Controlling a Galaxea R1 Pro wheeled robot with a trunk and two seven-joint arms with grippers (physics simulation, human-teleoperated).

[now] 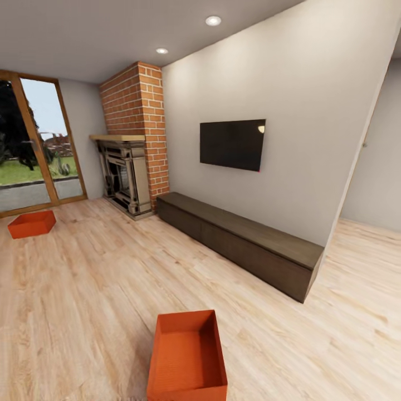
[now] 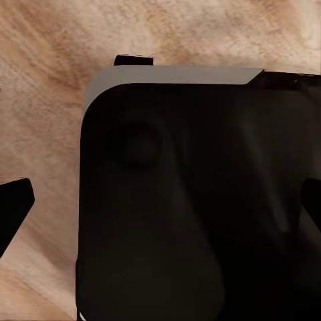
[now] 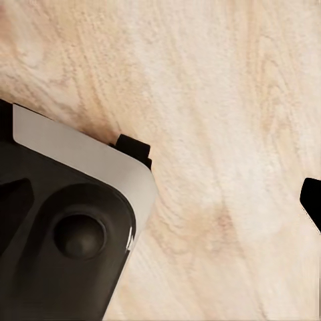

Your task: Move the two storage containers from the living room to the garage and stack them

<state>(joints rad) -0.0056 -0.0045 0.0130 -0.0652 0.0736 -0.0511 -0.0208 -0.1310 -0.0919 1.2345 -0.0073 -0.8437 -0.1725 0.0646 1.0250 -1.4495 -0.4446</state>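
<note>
Orange bin (image 1: 187,359) near; second bin (image 1: 32,223) by glass doors (image 1: 34,146).

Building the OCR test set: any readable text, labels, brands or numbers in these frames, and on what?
None readable.
The two storage containers, near and far: plain orange-red, no label.
TV: blank black screen, no logo visible.
Bench and fireplace: no markings.

bright, even render; ceiling spotlights (image 1: 213,20) glow, wide-angle stretch at edges, soft detail.
</note>
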